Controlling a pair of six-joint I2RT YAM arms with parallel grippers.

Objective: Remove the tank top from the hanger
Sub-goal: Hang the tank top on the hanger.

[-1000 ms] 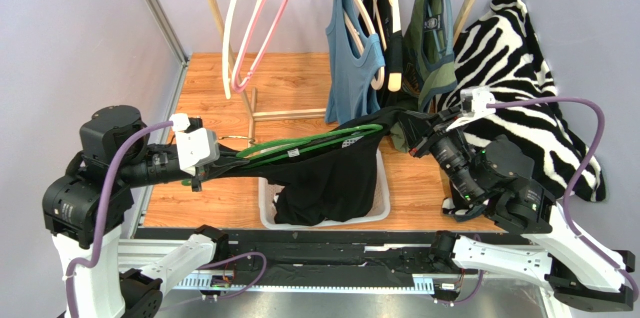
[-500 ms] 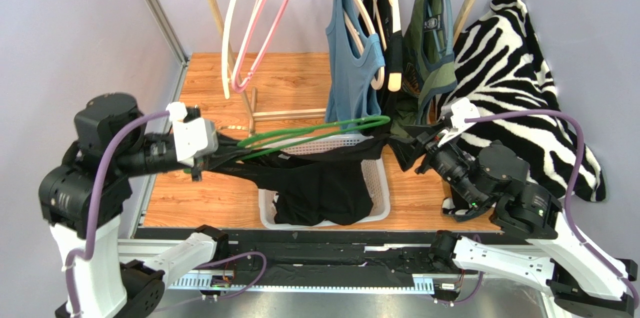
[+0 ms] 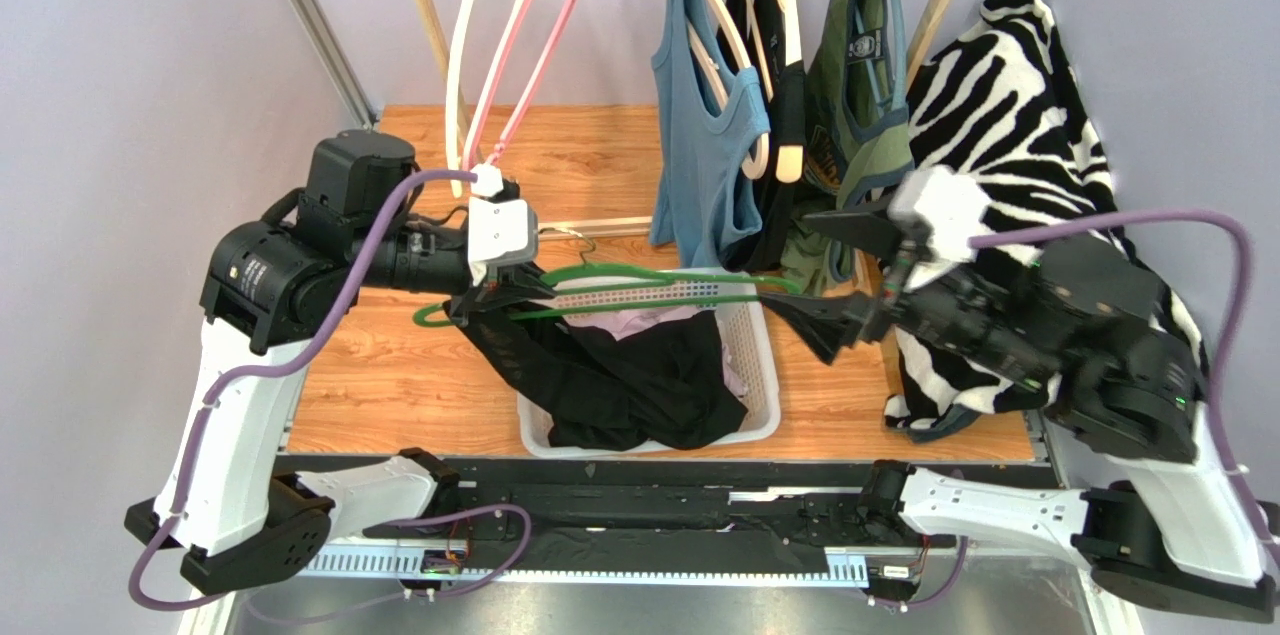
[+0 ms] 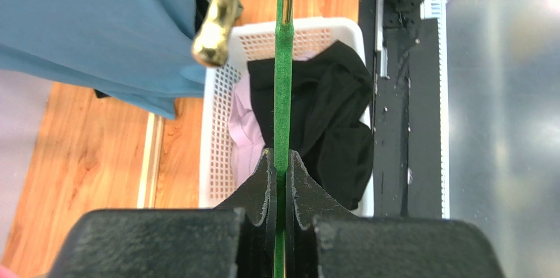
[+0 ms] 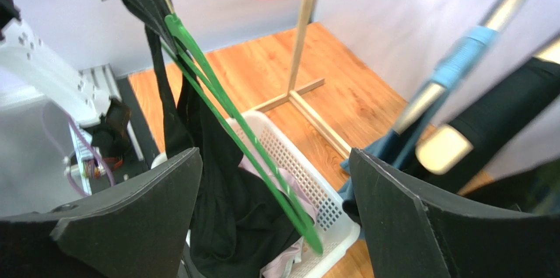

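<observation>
Right claw opened; left wrist view shows hanger clamped

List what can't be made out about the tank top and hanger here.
- Whether the black tank top is caught on the green plastic hanger: in the top view, the left gripper covers that end.
- Pale lilac garment in the white plastic basket: mostly buried under the black top.
- Right gripper: motion-blurred in the top view.

Green hanger, black tank top, white basket — zebra-striped cloth.
</observation>
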